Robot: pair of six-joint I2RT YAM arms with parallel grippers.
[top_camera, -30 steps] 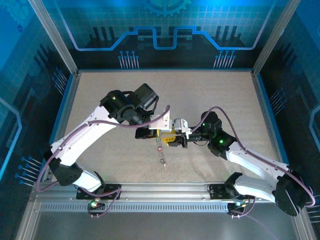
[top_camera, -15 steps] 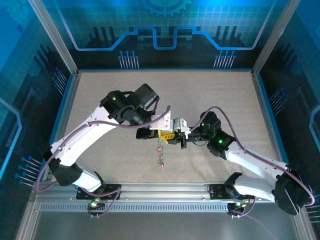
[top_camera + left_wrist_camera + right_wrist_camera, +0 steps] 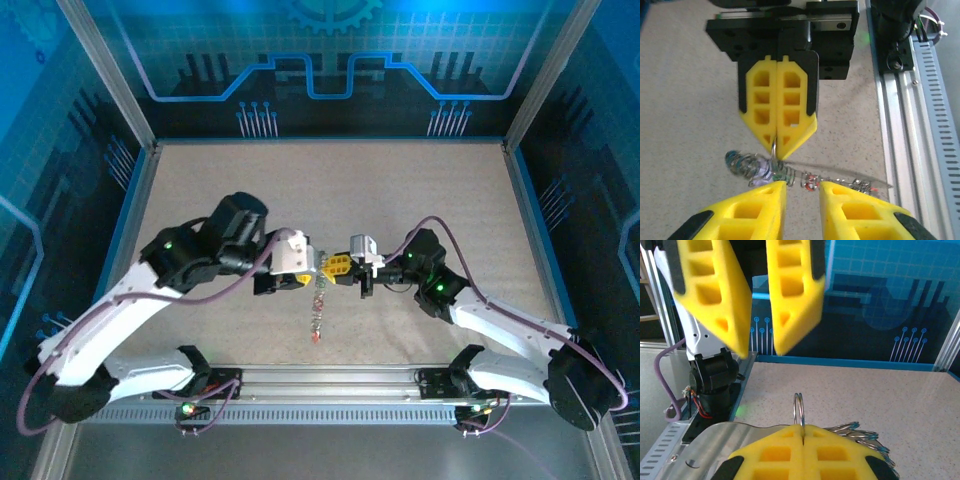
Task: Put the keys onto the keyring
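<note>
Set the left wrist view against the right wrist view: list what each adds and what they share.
Left wrist: the keys trailing from the keyring in a blurred string, with teal and red touches. Right wrist: the blue left side wall and the left arm's base. Both: the right gripper, jaws shut on the keyring, facing the left gripper, jaws apart.

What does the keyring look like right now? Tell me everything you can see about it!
The keyring is a thin, shiny grey metal loop that looks like two wire turns side by side. It stands on edge, pinched between the shut fingers of the right gripper, so just a small arc pokes out. It is held up above the table. A blurry bunch of keys hangs from it. The left gripper is open in front of it, not touching it.
</note>
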